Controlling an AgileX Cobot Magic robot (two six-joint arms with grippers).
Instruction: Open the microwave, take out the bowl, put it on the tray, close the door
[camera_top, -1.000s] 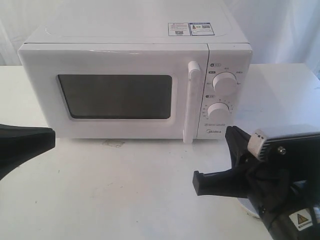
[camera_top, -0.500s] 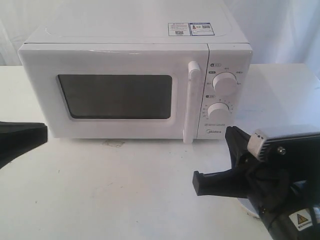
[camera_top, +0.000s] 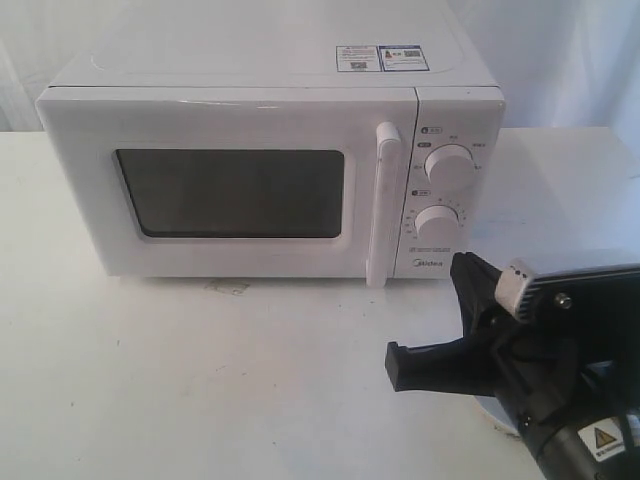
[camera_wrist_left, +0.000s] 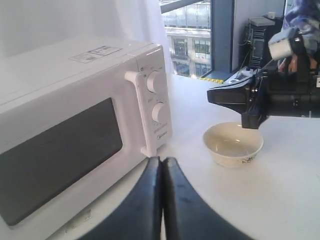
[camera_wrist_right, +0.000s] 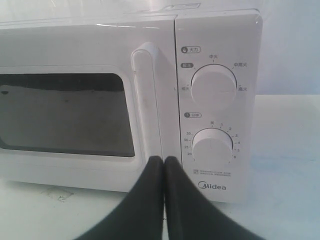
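The white microwave (camera_top: 455, 110) stands at the back of the table with its door (camera_top: 230, 120) closed and the bar handle (camera_top: 383, 205) upright. The cream bowl (camera_wrist_left: 233, 146) sits upright and empty on the table beside the microwave's knob side. No tray shows under it. My right gripper (camera_top: 392, 365) (camera_wrist_right: 163, 159) is shut and empty. It hovers just above the bowl and points at the microwave front near the handle. My left gripper (camera_wrist_left: 162, 160) is shut and empty, off to the door side, and is out of the exterior view.
Two round knobs (camera_top: 449, 167) (camera_top: 437, 225) sit on the microwave's panel. A small stain (camera_top: 226, 287) marks the white table (camera_top: 200, 380) before the door. A pale rim (camera_top: 492, 415) peeks from under my right arm. White curtains hang behind.
My left gripper has drawn back to the left and left the exterior view. The right arm, microwave and door have not moved.
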